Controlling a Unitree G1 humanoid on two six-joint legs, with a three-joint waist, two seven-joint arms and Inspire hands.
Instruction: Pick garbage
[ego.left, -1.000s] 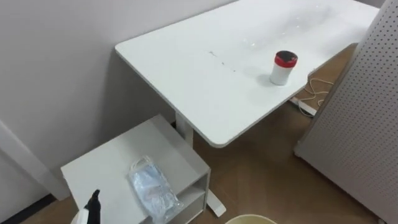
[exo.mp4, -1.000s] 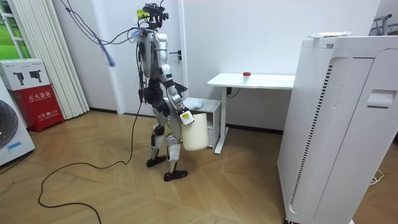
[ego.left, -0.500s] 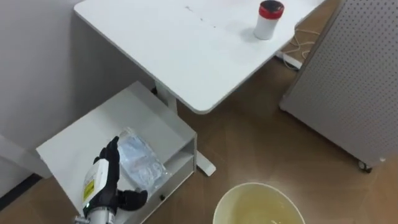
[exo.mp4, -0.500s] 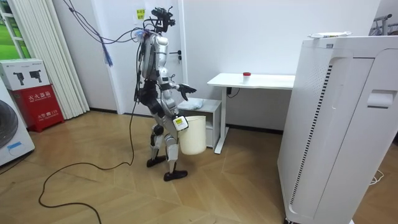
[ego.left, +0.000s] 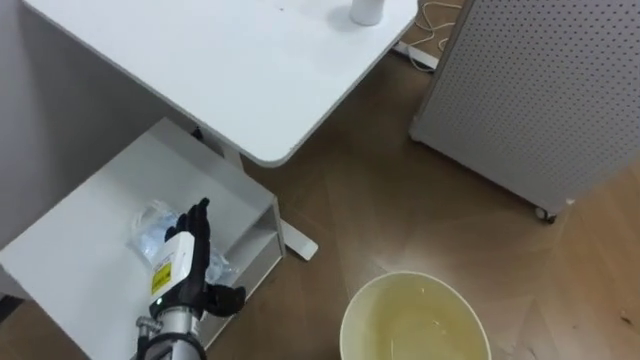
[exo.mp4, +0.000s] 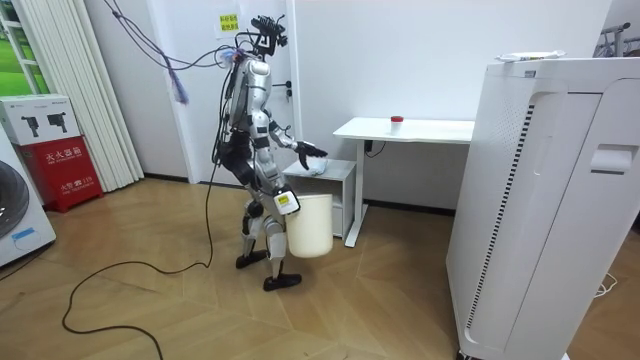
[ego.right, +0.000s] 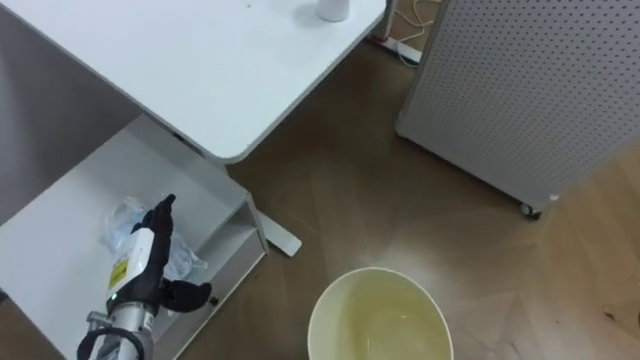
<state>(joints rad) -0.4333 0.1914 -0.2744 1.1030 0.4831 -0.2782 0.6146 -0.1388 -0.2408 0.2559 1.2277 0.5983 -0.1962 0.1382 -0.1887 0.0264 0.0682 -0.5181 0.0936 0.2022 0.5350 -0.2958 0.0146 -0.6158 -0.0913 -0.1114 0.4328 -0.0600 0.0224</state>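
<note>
Garbage, a crumpled plastic bag (ego.left: 150, 224), is shown on the low white shelf unit (ego.left: 80, 250) at lower left, with the left hand (ego.left: 183, 268) held above it, fingers straight, nothing yet grasped; the pale bucket (ego.left: 400, 298) at bottom centre is presumably positioned to receive it.

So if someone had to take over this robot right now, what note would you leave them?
Left hand: open, fingers straight, held above the crumpled clear plastic bag; no grip on it yet.
Right hand: at the rim of the cream bucket, held low in front of the robot.
Where things are: the bag lies on top of the low white cabinet beside the white desk.
Done: the robot stands at the cabinet with a hand above the bag.
Left: close the hand on the bag, lift it and drop it in the bucket.
</note>
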